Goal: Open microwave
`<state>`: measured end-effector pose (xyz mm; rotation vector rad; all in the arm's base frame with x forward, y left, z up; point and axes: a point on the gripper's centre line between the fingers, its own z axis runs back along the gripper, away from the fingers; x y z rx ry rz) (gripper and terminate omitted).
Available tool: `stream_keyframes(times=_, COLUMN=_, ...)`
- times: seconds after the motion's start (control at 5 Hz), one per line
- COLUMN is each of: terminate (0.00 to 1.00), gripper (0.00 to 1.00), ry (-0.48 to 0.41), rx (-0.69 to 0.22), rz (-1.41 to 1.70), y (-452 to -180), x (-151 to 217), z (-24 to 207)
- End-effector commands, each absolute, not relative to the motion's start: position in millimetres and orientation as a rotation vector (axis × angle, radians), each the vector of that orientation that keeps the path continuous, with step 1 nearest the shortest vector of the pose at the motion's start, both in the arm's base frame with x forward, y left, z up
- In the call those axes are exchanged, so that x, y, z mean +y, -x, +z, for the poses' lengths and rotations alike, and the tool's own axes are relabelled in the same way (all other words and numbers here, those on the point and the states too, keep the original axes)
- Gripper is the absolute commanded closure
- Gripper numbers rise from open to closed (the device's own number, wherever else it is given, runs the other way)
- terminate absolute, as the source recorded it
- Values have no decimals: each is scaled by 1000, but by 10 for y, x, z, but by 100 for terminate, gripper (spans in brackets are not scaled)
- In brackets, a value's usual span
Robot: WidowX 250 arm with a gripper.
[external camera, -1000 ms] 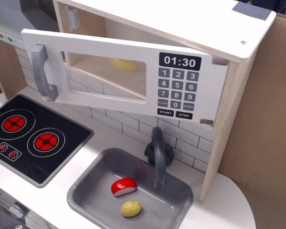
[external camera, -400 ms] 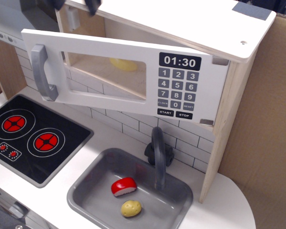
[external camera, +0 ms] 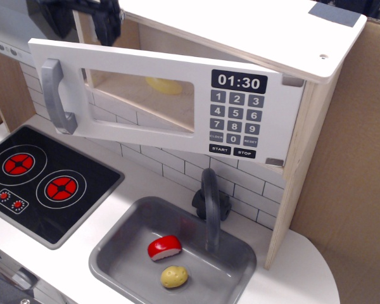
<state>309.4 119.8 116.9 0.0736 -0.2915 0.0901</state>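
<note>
Standing partly open, the microwave is seen under the upper shelf, its white door swung out at the left edge, with a yellow object visible through the window. The gripper has come lower than a moment ago and now hangs just above the door's top left corner, fingers spread with a gap between them (nothing is pinched). Below are found the stove and the sink, holding a red piece and a potato, in front of the faucet.
</note>
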Motion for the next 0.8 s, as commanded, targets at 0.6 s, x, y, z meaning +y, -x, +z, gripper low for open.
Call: stream_keyframes(times=0.6, terminate=0, gripper=0, ry=-14, rx=-75, rz=-193, y=-1959, x=542, z=1331)
